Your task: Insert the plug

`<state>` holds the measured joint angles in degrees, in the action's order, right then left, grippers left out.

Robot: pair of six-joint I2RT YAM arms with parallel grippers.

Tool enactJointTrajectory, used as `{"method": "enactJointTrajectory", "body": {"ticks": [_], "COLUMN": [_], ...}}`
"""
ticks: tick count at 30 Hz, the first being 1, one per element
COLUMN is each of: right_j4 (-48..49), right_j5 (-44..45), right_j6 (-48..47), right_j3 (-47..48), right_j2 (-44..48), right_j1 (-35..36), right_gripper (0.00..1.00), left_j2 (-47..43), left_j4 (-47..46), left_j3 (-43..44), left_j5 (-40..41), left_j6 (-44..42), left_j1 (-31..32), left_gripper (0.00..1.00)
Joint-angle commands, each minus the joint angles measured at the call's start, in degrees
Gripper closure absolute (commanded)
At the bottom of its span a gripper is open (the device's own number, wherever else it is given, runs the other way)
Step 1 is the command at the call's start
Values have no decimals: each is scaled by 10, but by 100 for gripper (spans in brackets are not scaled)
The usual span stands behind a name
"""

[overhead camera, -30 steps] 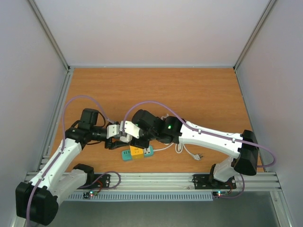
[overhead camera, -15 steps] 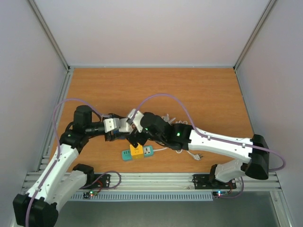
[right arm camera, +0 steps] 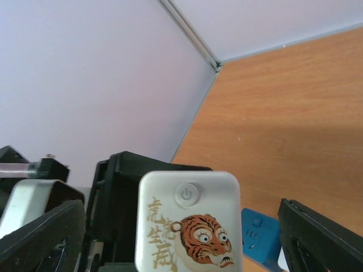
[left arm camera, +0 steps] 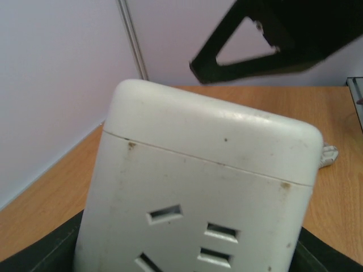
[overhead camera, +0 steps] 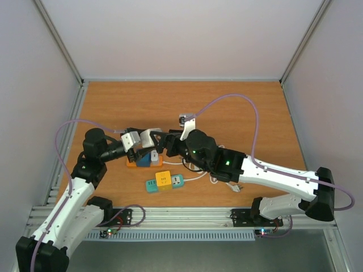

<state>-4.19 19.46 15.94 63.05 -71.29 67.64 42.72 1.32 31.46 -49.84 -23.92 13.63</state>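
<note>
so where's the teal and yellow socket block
Top view, near the front edge, left of centre: the teal and yellow socket block lies just in front of the orange and blue block, with the loose plug to its right.

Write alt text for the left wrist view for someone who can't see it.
A white socket block fills the frame, slots facing the camera, gripped between dark fingers at the bottom corners. A black triangular part hangs above it; wooden table and pale wall lie behind.
</note>
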Motion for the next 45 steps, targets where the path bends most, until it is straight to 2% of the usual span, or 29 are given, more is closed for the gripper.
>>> {"method": "enactJointTrajectory", "body": {"ticks": [1,7,15,16,19,22,23,26,27,29,31,37,42,45], "right_j4": [27,32,105,110,115,108,100,51,15,-51,-133,-308,-404,-420], "right_j5": [14,86,108,108,99,89,88,88,92,95,94,145,201,219], "right_j6": [79,66,24,19,11,10,13,25,32,47,63,128,216,253], "right_j3": [9,28,26,27,33,35,35,34,35,37,43,71,101,97], "right_j2": [-37,-80,-106,-110,-122,-127,-125,-108,-99,-81,-64,-68,-106,-123], "right_j1": [11,33,38,38,39,41,42,43,43,43,46,104,160,184], "right_gripper": [8,14,28,31,49,73,80,96,98,99,99,99,99,99], "left_j2": [-7,-7,-10,-11,-17,-14,-8,22,35,56,66,94,152,171], "left_j4": [-72,-56,-26,-22,-16,22,52,159,198,276,311,441,548,562], "left_j3": [-2,2,5,5,6,17,26,68,82,106,115,128,148,139], "left_j5": [9,7,-14,-15,-22,-28,-22,5,17,47,78,55,32,36], "left_j6": [45,47,48,48,51,50,44,-55,-82,-158,-202,-352,-476,-523], "left_j1": [2,2,2,2,3,3,3,2,1,0,-8,-66,-110,-115], "left_gripper": [71,70,70,70,67,51,42,2,1,0,0,0,0,0]}}
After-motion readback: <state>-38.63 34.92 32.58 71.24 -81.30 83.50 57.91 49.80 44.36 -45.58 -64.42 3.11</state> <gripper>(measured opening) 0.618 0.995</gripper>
